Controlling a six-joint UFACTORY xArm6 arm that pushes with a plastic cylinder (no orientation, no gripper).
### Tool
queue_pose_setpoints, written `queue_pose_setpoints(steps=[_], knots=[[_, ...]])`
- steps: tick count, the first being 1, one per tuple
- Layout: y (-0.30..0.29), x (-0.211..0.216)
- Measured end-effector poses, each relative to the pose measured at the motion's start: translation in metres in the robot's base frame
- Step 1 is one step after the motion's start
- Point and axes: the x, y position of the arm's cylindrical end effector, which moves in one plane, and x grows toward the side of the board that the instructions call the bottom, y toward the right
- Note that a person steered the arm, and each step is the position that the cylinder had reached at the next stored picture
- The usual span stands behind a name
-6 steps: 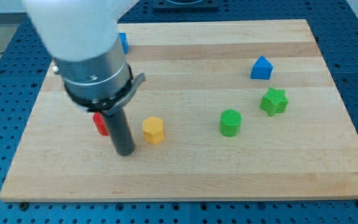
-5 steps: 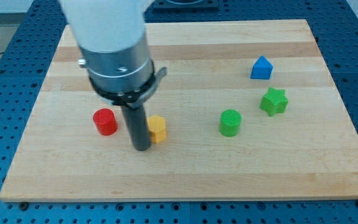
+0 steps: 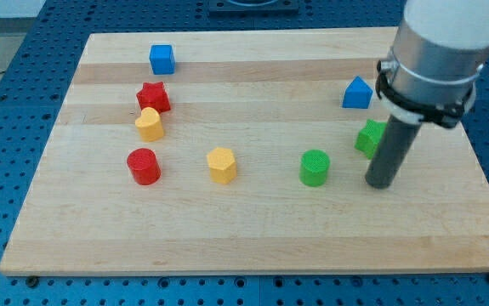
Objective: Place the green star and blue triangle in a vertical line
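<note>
While my tip rests on the wooden counter, it sits just below the green star toward the view's bottom and slightly to the star's right, with the rod covering the star's right part. No hand shows at all: the arm ends in the plain dark rod, so nothing opens, closes or grips. Taking the green star as landmark, the blue triangle stands near it toward the view's top, a touch to its left, apart from it. A green cylinder lies left of the star and a little lower. Farther left of the star come a yellow hexagon, a red cylinder, a yellow block, a red star and a blue cube.
</note>
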Motion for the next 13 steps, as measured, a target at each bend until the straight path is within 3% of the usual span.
queue_pose_setpoints(steps=[2,4,5,7,8,9,10,11,12,13], knots=[[-0.032,-0.052],[0.033,0.006],[0.083,-0.038],[0.007,-0.108],[-0.003,-0.118],[-0.019,-0.168],[-0.024,-0.171],[0.02,-0.119],[0.1,-0.084],[0.064,-0.037]])
